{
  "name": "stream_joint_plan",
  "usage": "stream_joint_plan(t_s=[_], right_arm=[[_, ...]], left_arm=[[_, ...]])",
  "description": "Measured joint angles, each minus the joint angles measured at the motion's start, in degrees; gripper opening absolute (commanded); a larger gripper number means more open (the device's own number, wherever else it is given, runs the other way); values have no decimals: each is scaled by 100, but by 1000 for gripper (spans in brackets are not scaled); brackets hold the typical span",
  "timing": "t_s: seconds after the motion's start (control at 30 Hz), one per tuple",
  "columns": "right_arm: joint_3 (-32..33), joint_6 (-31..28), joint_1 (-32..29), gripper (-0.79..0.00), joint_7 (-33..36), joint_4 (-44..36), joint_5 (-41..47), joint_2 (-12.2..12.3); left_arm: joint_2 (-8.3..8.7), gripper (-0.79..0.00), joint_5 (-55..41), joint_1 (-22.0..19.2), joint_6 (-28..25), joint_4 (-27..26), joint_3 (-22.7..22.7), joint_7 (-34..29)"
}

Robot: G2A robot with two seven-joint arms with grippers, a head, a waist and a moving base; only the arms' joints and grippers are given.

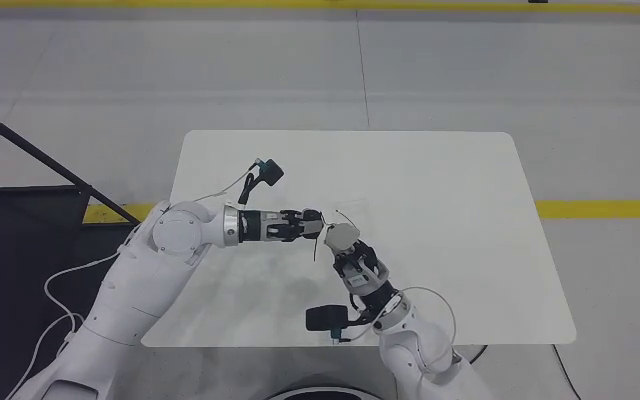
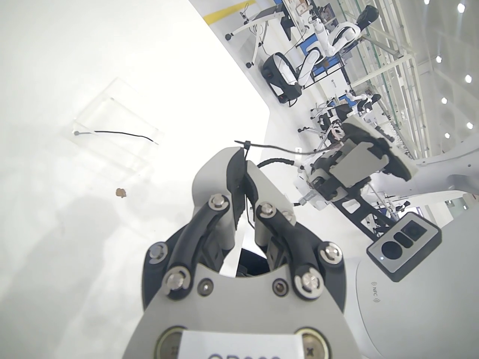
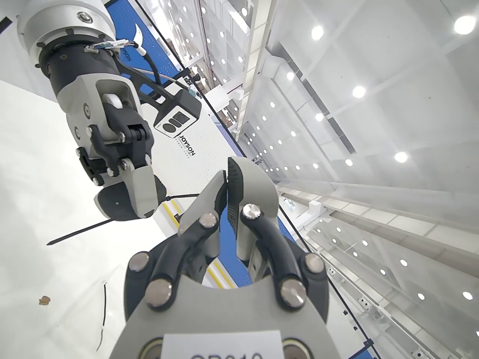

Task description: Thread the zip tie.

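Note:
I hold a black zip tie [image 2: 262,147] above the white table [image 1: 450,200], between both grippers. My left gripper [image 2: 243,168] is shut on the strap just below the small square head, which sticks out past its fingertips. From the head a thin stretch of strap runs across to my right gripper [image 3: 226,183], which is shut on it. The tail pokes out behind the left gripper's fingers [image 3: 131,196]. In the top view the left gripper [image 1: 317,222] and right gripper [image 1: 337,238] nearly touch near the table's middle.
A second black zip tie [image 2: 116,134] lies flat on a clear plastic plate [image 2: 108,108] on the table, close below the grippers. A small brown crumb [image 2: 121,192] lies beside the plate. The table's right half is bare.

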Motion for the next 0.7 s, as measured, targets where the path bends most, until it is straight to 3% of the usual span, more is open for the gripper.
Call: stream_joint_plan(t_s=[0.37,0.7], right_arm=[[-57,-293,54,-785,84,36,-182,-22],[-12,261,-3,-785,162,16,-40,-71]], left_arm=[[7,-785,17,14,-90,-24,9,-19],[26,-785,333,72,-311,-105,-38,168]])
